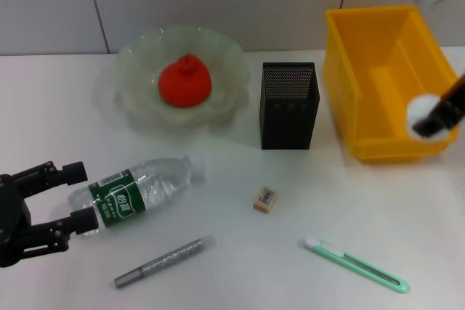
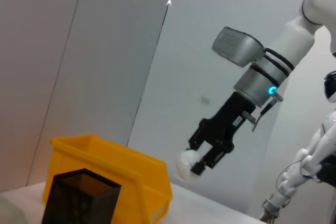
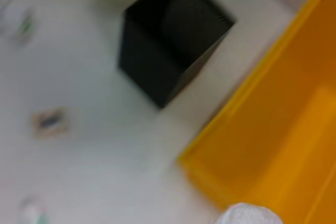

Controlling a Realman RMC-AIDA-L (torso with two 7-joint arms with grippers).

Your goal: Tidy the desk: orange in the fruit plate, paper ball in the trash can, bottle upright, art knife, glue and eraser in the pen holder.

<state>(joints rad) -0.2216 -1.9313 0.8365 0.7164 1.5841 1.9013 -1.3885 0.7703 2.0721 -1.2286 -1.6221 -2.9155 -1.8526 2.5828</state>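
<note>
Holding: a small white wrinkly paper ball [image 1: 420, 111] is clamped in the right gripper [image 1: 429, 123], right edge of frame, above the bright yellow rectangular plastic trash can [image 1: 363, 107].
Left gripper [image 1: 62, 197]: fingers apart, lower left, at the base of the lying clear plastic bottle [image 1: 138, 194].
Orange [image 1: 185, 82]: seated in the pale-green scalloped fruit plate [image 1: 138, 56], upper centre.

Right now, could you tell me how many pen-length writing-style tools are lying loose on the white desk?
2: the silver-grey glittery glue stick lies near the front edge, and the mint-green art knife lies to its right. Any inside the black mesh pen holder would be hidden.
</note>
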